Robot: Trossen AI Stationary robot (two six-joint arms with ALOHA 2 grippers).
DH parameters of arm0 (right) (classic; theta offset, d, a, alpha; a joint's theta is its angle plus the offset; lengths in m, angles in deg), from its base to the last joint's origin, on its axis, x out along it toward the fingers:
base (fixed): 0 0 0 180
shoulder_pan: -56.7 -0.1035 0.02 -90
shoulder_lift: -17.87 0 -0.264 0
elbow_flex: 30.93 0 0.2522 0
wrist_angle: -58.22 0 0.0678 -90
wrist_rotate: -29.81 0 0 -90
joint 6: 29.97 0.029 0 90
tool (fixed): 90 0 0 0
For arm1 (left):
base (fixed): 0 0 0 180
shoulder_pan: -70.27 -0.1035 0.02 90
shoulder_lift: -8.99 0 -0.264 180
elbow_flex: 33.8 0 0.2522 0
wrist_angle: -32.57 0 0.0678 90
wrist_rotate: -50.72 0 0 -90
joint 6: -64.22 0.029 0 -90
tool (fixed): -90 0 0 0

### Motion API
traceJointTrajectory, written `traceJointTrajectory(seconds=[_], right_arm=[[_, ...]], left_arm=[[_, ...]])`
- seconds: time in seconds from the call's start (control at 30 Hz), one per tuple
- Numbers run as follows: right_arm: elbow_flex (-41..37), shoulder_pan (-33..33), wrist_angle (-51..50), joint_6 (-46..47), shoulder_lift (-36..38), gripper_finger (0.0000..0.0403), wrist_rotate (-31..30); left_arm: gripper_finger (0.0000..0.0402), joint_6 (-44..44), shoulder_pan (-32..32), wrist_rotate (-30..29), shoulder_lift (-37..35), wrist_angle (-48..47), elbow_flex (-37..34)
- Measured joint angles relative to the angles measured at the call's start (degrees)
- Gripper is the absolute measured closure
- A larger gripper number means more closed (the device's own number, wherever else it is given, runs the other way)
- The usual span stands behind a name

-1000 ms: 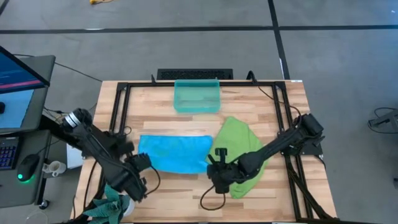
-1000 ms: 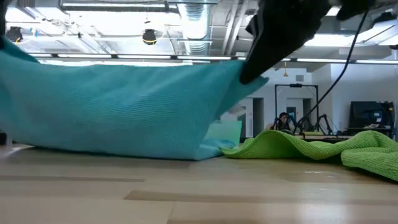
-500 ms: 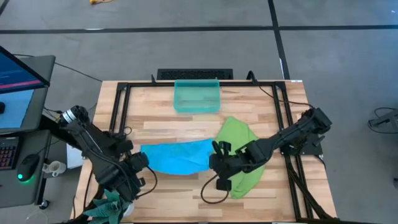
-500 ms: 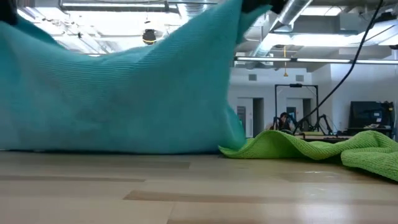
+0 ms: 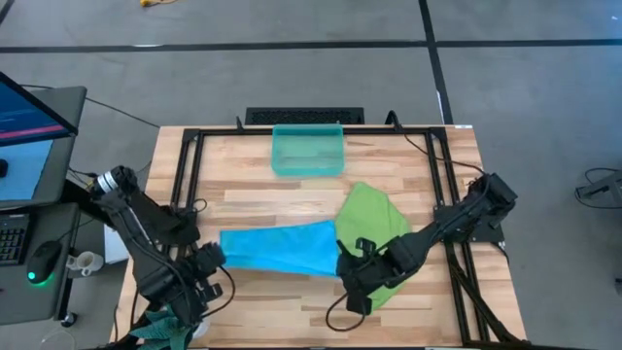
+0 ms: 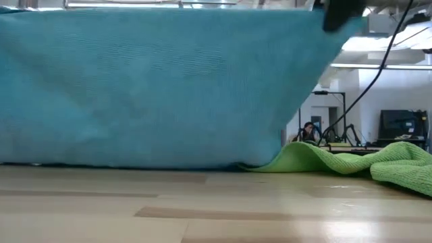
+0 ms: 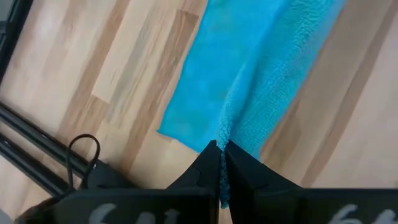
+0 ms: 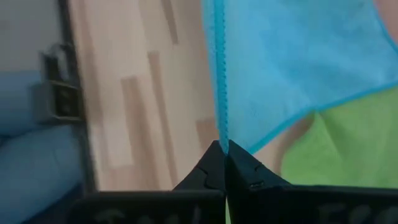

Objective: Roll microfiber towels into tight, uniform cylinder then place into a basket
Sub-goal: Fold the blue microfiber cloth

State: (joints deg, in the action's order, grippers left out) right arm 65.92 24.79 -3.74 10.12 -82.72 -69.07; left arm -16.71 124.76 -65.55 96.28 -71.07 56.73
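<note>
The sky-blue towel (image 5: 282, 251) is held up between my two grippers like a curtain and fills most of the low view (image 6: 155, 88). My left gripper (image 5: 210, 259) is shut on its left end, and my right gripper (image 5: 346, 262) is shut on its right end. The lime green towel (image 5: 373, 222) lies crumpled on the table right of the blue one, partly under my right arm; it also shows in the low view (image 6: 358, 160). The teal-green basket (image 5: 307, 150) stands at the far edge with nothing in it. My left gripper pinches the blue towel's upper edge at its left corner (image 7: 225, 132) between its two fingers. The towel hangs below the hold, and its lower edge (image 6: 135, 164) rests on the table. My right gripper pinches the blue towel's upper edge at its right corner (image 8: 219, 127) between its two fingers. The edge runs straight and taut away from the fingers. The cloth hangs below, with its lower part against the green towel (image 8: 336, 143).
A darker teal-green cloth (image 5: 171, 321) lies at the table's near left corner. A black frame (image 5: 185, 175) runs around the tabletop. Bare wood lies between the towels and the basket. A desk with a monitor (image 5: 29, 117) stands left of the table.
Both grippers have risen with the blue towel's near edge, and my right gripper has moved toward the table's right and near edges. The towel, held lower and sagging before, now stands up as a taut sheet; its far edge stays on the table.
</note>
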Motion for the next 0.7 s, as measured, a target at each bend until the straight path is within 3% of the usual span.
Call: traceJointTrajectory(seconds=[0.2, 0.37, 0.5, 0.7], right_arm=[[0.0, 2.0, 0.5, -3.3, 0.0, 0.0391, -3.1], [0.0, 3.6, 0.5, -4.1, 0.0, 0.0391, 0.8], [0.1, 3.4, 0.8, -5.1, 0.1, 0.0391, -0.5], [1.5, 4.6, 0.7, -8.5, 0.3, 0.0391, -3.4]], left_arm=[[0.0401, -2.3, 0.9, -2.7, 0.0, -0.2, 0.0], [0.0401, -4.8, 0.9, -3.5, 0.7, -0.2, 0.0], [0.0401, -2.6, 1.1, -3.9, 1.8, -0.1, -0.1], [0.0401, 1.0, -0.3, -10.6, 1.9, -0.2, -0.1]])
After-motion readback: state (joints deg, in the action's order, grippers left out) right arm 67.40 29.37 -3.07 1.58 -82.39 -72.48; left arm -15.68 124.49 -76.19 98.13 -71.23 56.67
